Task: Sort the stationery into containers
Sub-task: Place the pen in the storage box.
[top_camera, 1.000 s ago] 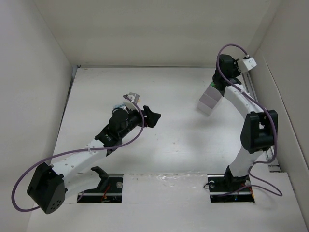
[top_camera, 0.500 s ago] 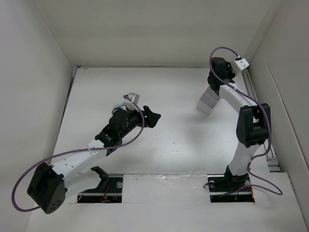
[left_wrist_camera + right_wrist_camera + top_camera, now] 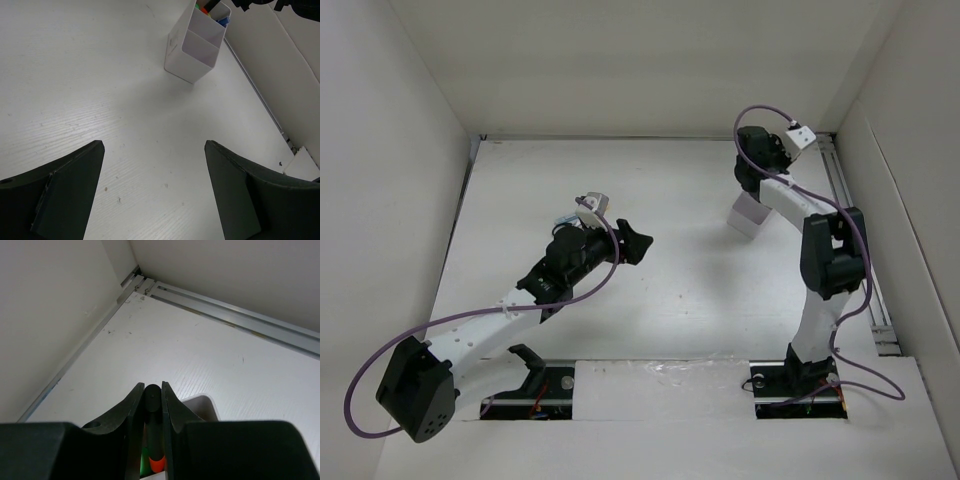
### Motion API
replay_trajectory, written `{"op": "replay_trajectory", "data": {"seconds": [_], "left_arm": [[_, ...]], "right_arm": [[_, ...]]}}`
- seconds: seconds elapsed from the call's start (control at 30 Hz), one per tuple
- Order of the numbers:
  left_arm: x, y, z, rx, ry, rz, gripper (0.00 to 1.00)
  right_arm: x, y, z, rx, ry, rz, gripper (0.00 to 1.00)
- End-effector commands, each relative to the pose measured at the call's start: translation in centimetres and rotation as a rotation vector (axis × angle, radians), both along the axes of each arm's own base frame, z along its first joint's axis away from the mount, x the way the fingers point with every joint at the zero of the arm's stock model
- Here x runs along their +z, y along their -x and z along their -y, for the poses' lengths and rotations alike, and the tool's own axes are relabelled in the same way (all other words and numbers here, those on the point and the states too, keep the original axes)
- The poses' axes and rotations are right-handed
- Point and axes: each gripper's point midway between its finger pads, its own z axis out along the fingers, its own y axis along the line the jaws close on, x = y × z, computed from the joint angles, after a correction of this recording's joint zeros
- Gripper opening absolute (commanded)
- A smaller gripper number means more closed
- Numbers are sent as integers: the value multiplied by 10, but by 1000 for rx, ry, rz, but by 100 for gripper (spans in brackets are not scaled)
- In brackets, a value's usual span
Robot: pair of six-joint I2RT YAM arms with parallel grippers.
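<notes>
Right hand, pinching one black cylindrical marker, has swung left within the last second to stand over the one white translucent three-compartment plastic box at far right; a drop-in looks imminent. The far compartment shows orange, green and blue tips, number unclear. Left hand, spread and empty, hovers over the white desk.
</notes>
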Motion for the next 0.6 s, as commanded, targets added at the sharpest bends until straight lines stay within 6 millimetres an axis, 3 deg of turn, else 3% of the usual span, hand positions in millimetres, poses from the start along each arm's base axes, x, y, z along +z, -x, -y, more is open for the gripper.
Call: {"op": "replay_trajectory", "data": {"seconds": [0.0, 0.13, 0.33, 0.47, 0.53, 0.57], "left_arm": [[22, 0, 5, -14, 52, 42, 79], [22, -2, 4, -5, 51, 42, 79], [22, -2, 4, -5, 51, 42, 79], [19, -4, 1, 15, 42, 36, 79], [16, -9, -6, 62, 28, 30, 79], [16, -10, -7, 77, 33, 26, 77]], "right_arm": [[20, 5, -5, -37, 17, 66, 8], [17, 12, -18, -28, 21, 68, 25], [32, 19, -30, -29, 27, 101, 54], [47, 29, -45, 12, 4, 137, 69], [49, 31, -52, 58, -25, 148, 73], [59, 34, -54, 73, -56, 186, 73]]}}
